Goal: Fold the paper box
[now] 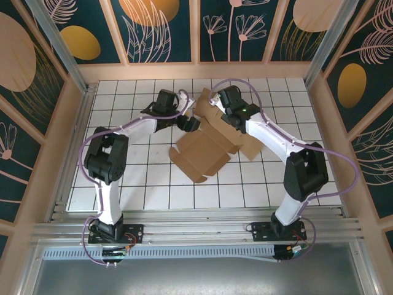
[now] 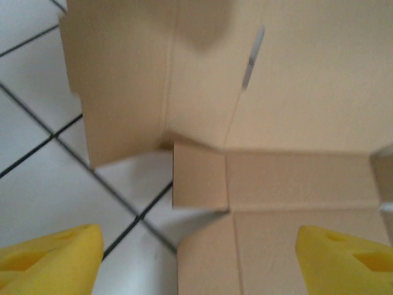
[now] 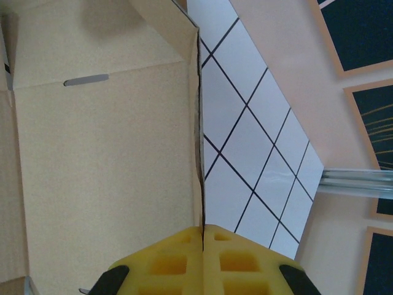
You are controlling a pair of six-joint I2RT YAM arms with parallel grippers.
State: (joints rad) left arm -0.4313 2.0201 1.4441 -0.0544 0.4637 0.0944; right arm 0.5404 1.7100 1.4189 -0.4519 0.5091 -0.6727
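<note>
The paper box [image 1: 206,147] is a brown cardboard blank lying partly folded in the middle of the white gridded table. My right gripper [image 3: 202,230] is shut on the thin edge of one of its panels [image 3: 104,166], which stands upright from the yellow pads; in the top view it sits at the blank's far edge [image 1: 236,118]. My left gripper [image 1: 191,125] is at the blank's far left corner, open. Its yellow fingers [image 2: 52,255] hang wide apart above a small corner flap [image 2: 198,175] and a creased panel [image 2: 295,184], holding nothing.
The table [image 1: 123,178] is a white grid walled by pale wooden boards [image 1: 67,123] on three sides. A metal rail [image 1: 196,230] runs along the near edge by the arm bases. Bare grid lies left and in front of the blank.
</note>
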